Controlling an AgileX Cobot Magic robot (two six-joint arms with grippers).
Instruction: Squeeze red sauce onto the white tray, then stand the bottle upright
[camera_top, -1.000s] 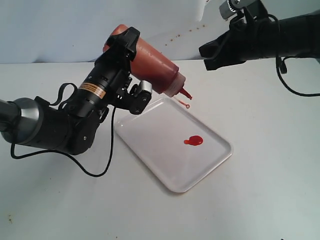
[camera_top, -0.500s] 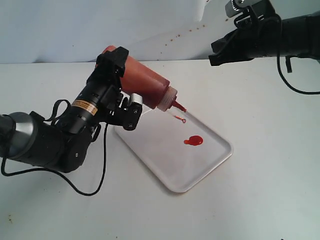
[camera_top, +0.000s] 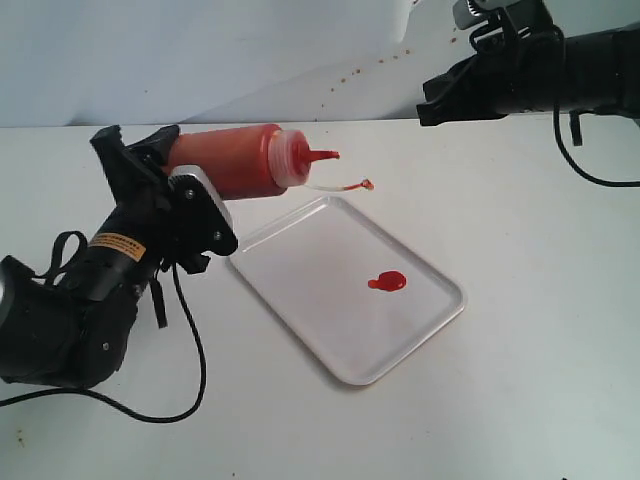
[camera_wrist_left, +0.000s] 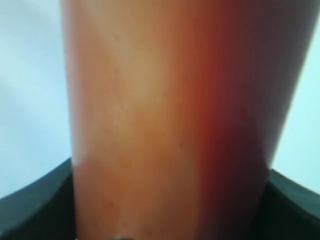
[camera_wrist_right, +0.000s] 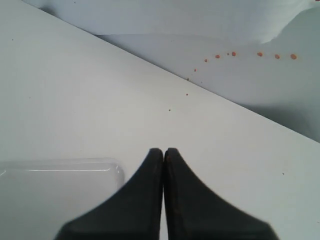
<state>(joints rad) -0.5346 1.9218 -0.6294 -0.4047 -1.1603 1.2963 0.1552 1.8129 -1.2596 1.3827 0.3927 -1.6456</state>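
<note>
Red sauce (camera_top: 387, 281) sits blobbed on the tray (camera_top: 300, 262); the left claw (camera_top: 172, 172) grips the bottle (camera_top: 235, 160) sideways above the desk (camera_top: 520, 380), beside the tray's corner. Right claw (camera_wrist_right: 163, 160) hangs closed, empty.

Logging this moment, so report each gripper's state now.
Left gripper: shut on the bottle, which it holds roughly level in the air.
Right gripper: shut, holding nothing.

bottle (camera_top: 232, 160): translucent, orange-red fill, horizontal in the air, far left, nozzle pointing right, tethered cap hanging out right | white tray (camera_top: 300, 272): flat, centre | red sauce (camera_top: 387, 281): glossy blob on tray's right half
</note>
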